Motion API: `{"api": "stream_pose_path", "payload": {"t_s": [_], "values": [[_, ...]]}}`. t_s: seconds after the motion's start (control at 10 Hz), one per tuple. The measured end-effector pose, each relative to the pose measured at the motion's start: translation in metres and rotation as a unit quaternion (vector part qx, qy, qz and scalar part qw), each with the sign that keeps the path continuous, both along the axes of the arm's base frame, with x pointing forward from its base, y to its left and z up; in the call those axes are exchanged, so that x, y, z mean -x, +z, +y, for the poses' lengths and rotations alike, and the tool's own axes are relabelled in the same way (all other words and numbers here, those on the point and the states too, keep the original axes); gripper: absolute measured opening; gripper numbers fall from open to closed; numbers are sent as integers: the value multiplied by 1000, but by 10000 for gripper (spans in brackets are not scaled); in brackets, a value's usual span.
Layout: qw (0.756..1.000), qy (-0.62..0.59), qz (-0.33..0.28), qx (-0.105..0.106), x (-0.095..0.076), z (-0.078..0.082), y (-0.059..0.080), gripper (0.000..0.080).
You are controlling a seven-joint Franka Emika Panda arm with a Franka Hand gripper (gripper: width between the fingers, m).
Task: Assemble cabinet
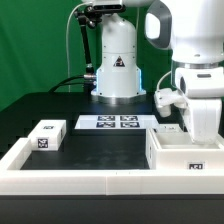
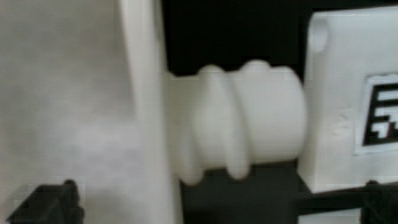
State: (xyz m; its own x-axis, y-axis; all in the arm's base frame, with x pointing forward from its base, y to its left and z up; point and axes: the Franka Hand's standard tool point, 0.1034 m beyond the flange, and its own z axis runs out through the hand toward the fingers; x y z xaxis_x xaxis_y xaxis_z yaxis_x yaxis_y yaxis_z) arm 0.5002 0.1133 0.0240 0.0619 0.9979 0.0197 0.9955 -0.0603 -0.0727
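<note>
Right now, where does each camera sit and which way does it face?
Exterior view: off-arm, across the table from the robot base, facing it; arm and end effector over the cabinet.
Wrist view: on the wrist, close on a ribbed white peg beside a tagged part; dark fingertips show.
Shared: likely the cabinet; exact match unclear.

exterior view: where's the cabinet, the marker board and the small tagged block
cabinet (image 1: 172,157), exterior view, on its front wall
marker board (image 1: 108,123), exterior view, centre, between its tags
small tagged block (image 1: 50,129), exterior view, on its top face
</note>
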Motion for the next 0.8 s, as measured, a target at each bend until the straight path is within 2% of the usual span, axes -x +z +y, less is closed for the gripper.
{"api": "stream_pose_path", "payload": {"t_s": [0.2, 0.4, 0.6, 0.8], "values": [[1000, 5, -9, 4, 8, 1, 22, 796], [1000, -2, -16, 5, 17, 6, 36, 796], [1000, -11, -24, 3, 23, 14, 44, 796], [1000, -13, -22, 4, 23, 11, 41, 796]]}}
